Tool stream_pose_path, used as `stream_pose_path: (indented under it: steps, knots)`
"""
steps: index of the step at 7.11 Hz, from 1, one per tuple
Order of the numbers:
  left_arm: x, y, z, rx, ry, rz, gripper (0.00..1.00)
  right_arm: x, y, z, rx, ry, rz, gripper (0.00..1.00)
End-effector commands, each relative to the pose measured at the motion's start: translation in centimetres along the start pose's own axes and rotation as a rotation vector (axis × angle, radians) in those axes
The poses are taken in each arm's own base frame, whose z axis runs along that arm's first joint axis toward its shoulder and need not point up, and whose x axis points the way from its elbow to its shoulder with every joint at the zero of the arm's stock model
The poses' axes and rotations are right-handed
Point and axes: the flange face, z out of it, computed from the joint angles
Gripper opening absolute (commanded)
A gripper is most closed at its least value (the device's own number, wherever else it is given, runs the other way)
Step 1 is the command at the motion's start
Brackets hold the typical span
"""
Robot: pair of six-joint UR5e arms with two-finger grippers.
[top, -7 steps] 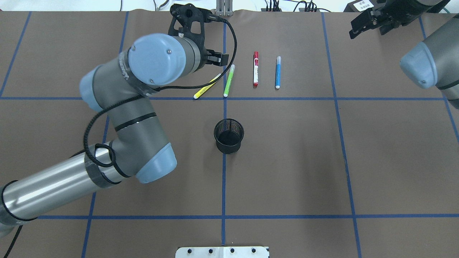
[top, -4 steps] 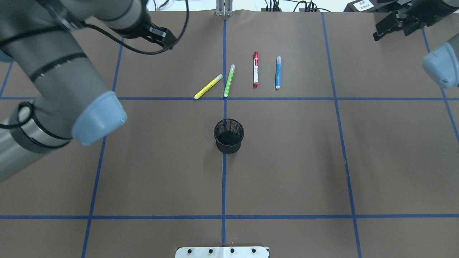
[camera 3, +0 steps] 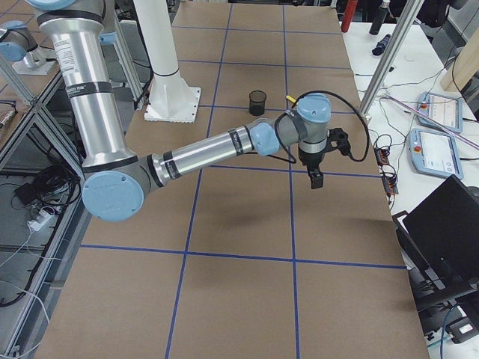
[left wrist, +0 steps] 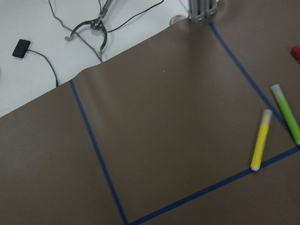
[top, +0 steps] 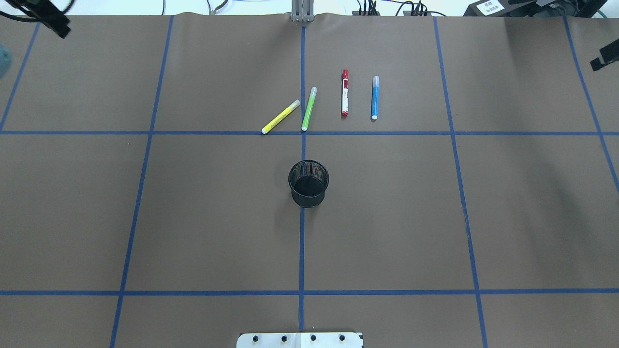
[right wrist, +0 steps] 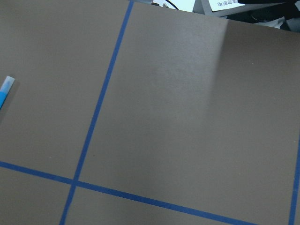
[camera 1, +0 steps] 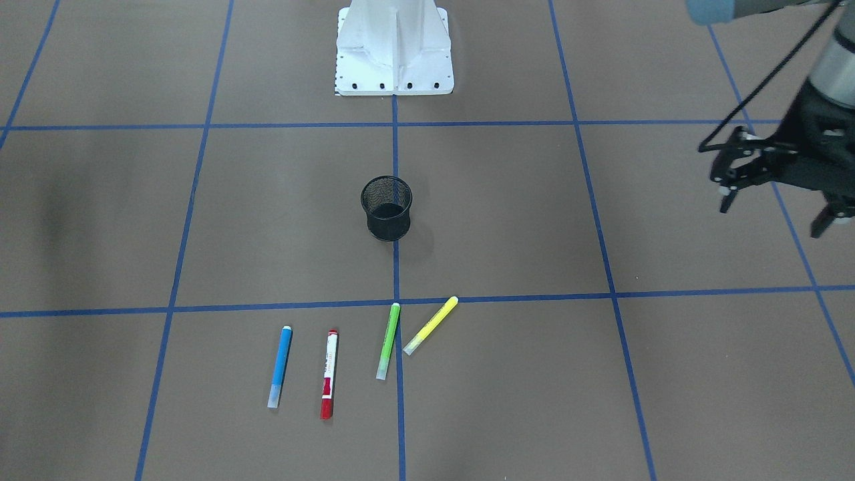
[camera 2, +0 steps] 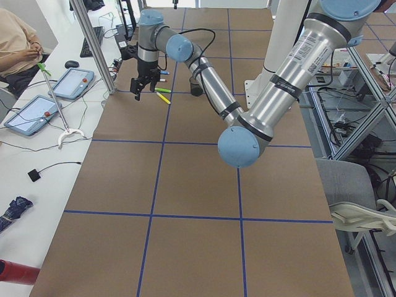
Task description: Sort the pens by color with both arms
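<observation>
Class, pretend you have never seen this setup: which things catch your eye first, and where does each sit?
Four bright pens lie in a loose row on the brown table: yellow pen, green pen, red-capped white pen and blue pen, the yellow slanted toward the green. A black mesh cup stands upright on the centre tape line, apart from them, nearer the robot. The left gripper hangs open off to the side, holding nothing.

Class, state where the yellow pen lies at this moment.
In the overhead view, the yellow pen lies tilted, just left of the green pen, one end at the blue tape line beyond the black mesh cup.
</observation>
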Motion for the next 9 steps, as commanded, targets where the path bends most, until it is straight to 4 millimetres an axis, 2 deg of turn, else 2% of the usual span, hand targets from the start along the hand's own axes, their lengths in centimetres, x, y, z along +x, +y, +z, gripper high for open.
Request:
stream_pose_path:
  steps: [1,2,3,4,5,6,7,8,9]
  knots:
    - [-10.5,5.8,1.6,-0.056,0.074,-0.029,1.0,10.9,6.6,0.8,-0.051,0.022,-0.044,1.0]
    - [-15.8,7.9,2.5,-0.041,0.172,-0.092,1.0,15.4,9.3,0.8,-0.063,0.029,-0.033,1.0]
    - [-20.4,11.0,5.2,-0.049,0.234,-0.161,1.0,17.8,13.3,2.4,-0.101,0.036,0.023,1.0]
    - [-21.8,13.6,7.9,-0.061,0.235,-0.176,1.0,19.2,16.4,3.4,-0.137,0.066,0.057,1.0]
    - [-22.7,16.5,10.2,-0.086,0.232,-0.201,1.0,19.7,17.4,3.7,-0.154,0.094,0.071,1.0]
    - [-23.4,18.9,11.9,-0.076,0.225,-0.198,1.0,20.1,17.5,4.1,-0.163,0.091,0.088,1.0]
    - [-24.0,23.5,15.0,-0.101,0.233,-0.218,1.0,20.7,18.1,5.0,-0.18,0.08,0.103,1.0]
    - [-24.7,25.2,16.6,-0.107,0.233,-0.224,1.0,20.8,18.4,5.0,-0.168,0.087,0.092,1.0]
    - [-24.8,27.8,17.8,-0.133,0.242,-0.248,1.0,20.7,18.2,4.9,-0.167,0.09,0.089,1.0]
